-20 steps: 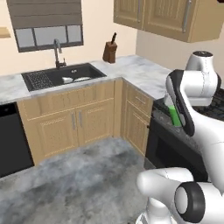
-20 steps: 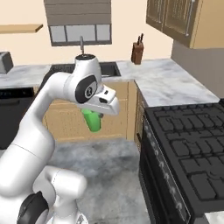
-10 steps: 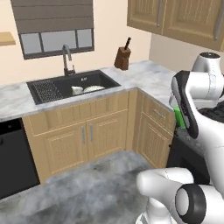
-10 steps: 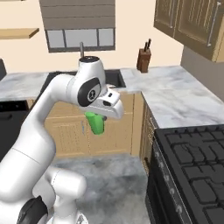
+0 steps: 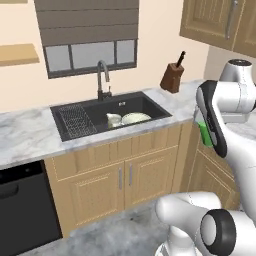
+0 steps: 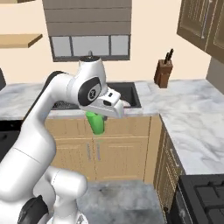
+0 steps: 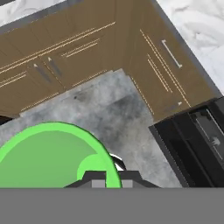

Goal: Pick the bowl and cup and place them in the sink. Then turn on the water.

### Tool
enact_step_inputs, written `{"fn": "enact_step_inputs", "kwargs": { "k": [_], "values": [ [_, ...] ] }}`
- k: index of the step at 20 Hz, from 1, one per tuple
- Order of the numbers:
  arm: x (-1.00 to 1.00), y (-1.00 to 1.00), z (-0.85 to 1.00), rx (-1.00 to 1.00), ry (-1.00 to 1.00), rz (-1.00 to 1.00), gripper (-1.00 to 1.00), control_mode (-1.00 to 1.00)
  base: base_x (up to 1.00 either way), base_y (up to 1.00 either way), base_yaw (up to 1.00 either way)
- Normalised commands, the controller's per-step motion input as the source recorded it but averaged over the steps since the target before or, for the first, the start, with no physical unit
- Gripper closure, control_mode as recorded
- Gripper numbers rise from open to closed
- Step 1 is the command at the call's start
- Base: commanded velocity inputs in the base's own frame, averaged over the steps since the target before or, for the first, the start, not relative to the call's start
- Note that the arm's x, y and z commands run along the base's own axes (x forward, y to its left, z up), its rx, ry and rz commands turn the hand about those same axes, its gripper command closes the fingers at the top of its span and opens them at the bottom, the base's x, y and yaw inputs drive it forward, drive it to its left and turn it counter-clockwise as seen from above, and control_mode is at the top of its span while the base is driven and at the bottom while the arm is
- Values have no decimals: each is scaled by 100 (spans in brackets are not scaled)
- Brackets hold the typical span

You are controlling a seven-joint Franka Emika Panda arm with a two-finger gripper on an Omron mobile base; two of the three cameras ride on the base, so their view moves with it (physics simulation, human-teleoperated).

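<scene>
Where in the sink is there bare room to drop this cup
The sink is bare at its back, behind the bowl. The left is taken by the wire rack, the right by the bowl and a cream jug beside it. The gripper holds the cup.

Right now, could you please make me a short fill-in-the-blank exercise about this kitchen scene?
1. The gripper is shut on the bright green ____.
2. The pale bowl already lies inside the black ____.
3. The dark gooseneck faucet stands behind the sink, in front of the ____.
4. The wooden knife block stands on the counter to the ____ of the sink.

Missing words: cup; sink; window; right
</scene>
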Motion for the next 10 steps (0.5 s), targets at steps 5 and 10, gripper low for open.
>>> {"fn": "enact_step_inputs", "kwargs": {
  "k": [5,10],
  "values": [
    [0,0,0,0,0,0,100,100,100,0,16],
    [0,0,0,0,0,0,100,100,90,0,12]
  ]
}}
